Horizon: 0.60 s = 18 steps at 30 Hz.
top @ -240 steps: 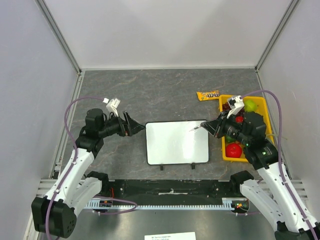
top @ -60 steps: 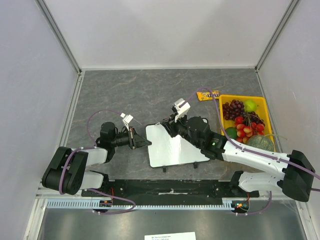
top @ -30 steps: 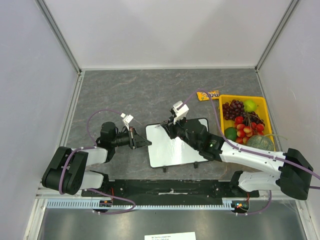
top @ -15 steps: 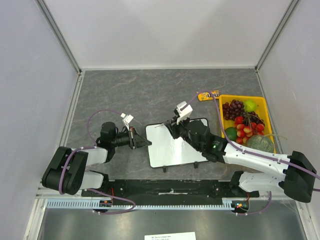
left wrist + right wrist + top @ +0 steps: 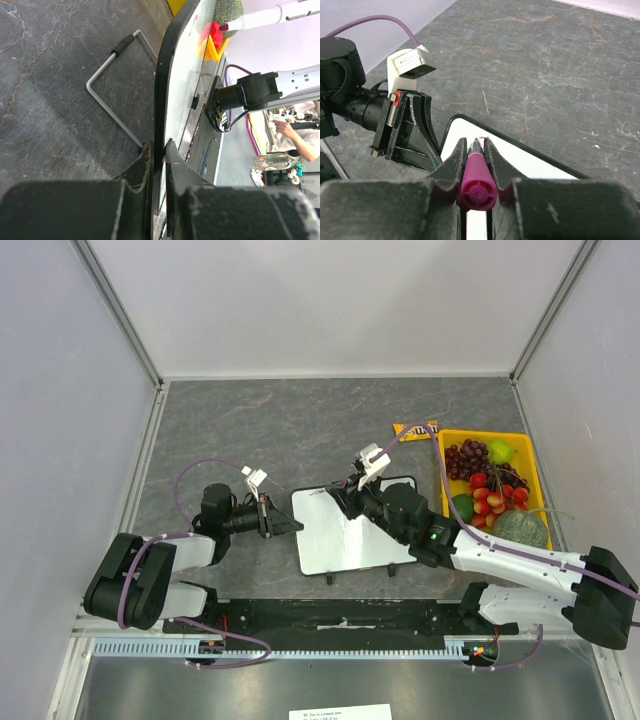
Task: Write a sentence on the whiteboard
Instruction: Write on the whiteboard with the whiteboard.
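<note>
Left gripper (image 5: 158, 150) clamps whiteboard (image 5: 335, 532) edge; right gripper (image 5: 476, 149), clamping marker (image 5: 476, 189), partly covers it

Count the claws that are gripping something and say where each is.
2. The left claw clamps the whiteboard by its left edge. The right claw holds a pink marker, tip by the whiteboard's far left corner. Neither is hidden.

Bright even light, glare on the whiteboard (image 5: 340, 535), near foregrounds blurred.
</note>
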{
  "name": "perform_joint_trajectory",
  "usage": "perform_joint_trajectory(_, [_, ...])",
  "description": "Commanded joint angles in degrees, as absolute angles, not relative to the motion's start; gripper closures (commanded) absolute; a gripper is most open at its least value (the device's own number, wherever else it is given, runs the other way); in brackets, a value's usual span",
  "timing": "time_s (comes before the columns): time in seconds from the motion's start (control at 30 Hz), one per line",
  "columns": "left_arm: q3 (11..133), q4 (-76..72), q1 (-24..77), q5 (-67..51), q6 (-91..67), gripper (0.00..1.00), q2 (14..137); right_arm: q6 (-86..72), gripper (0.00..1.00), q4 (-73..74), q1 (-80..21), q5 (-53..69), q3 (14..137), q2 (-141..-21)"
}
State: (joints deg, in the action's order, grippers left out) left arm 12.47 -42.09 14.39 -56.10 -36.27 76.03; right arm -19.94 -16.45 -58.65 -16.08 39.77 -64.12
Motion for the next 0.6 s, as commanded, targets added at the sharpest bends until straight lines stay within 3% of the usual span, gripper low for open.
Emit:
perform_joint_trajectory(0.0, [13.3,-40.3,14.7,-53.3,-32.6,0.98,76.8,-20.7,1.00,-20.6,-58.7,-15.1,41.0,-65.8])
perform_joint_trajectory(0.57, [13.4,-40.3,14.8,-53.5,-32.6,0.98,77.0,-21.0,1.00,-22.5,-58.8,-18.7,39.5,-67.9])
